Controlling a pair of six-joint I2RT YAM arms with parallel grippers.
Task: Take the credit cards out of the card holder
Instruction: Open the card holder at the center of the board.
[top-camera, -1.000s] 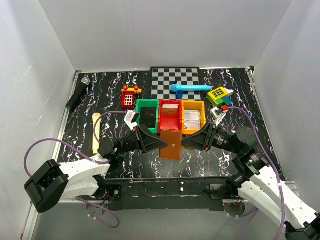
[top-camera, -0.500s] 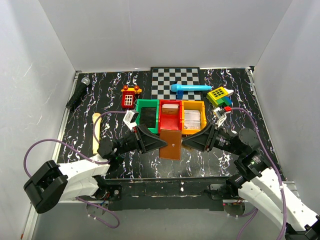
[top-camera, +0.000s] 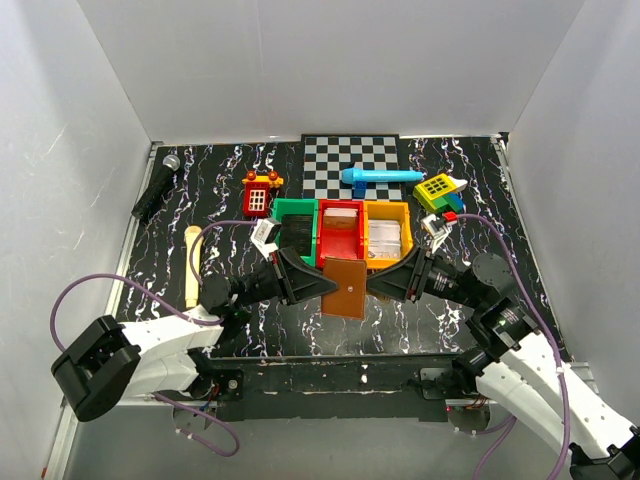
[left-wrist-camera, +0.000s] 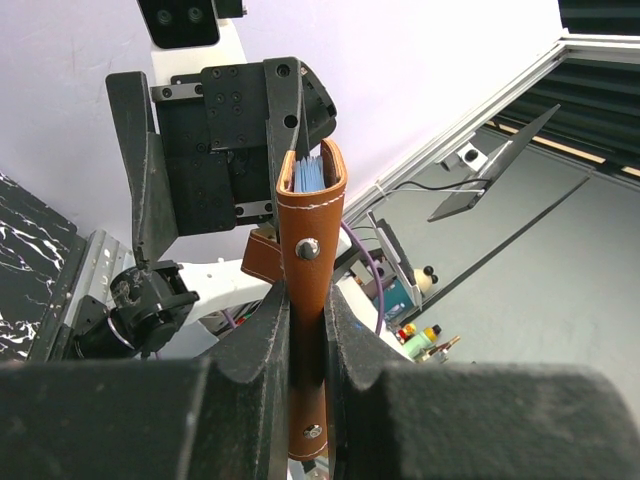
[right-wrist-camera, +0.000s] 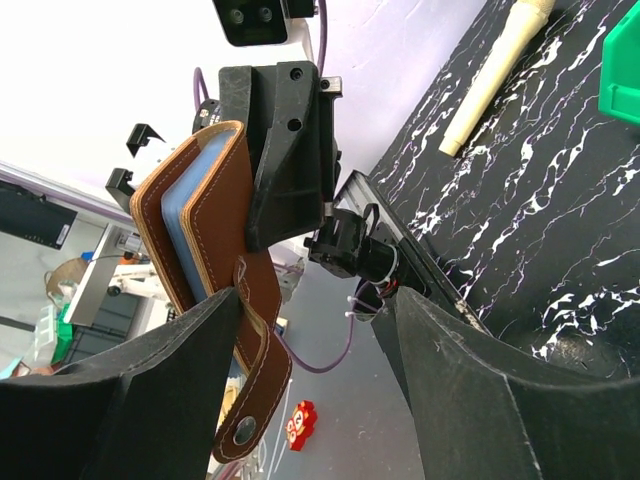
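L hand is pinching narrow on the card holder, gripping its lower part and holding it upright in the air above the desk, just in front of the red bin and between the two hands. R hand is standing wide w/ nothing held. Its fingers are flanking the holder's loose strap; whether one finger is touching the strap can't be told. The snap is looking undone and the cover is gaping a little, w/ pale blue edges showing at the top, cards or inner panels, unclear. Judged step: holder lifted and presented, the R hand lining up to open it or pick a card; no card is out yet. The next move is prob. calling for the R hand to come in at the open top edge, narrow onto one thin edge, and pull along the holder's plane while the L hand is bracing. Room: air above and toward the near side is looking free. The green bin, red bin and yellow bin are sitting close behind, so pulling away from them is looking safer. The toy block is lying well apart.
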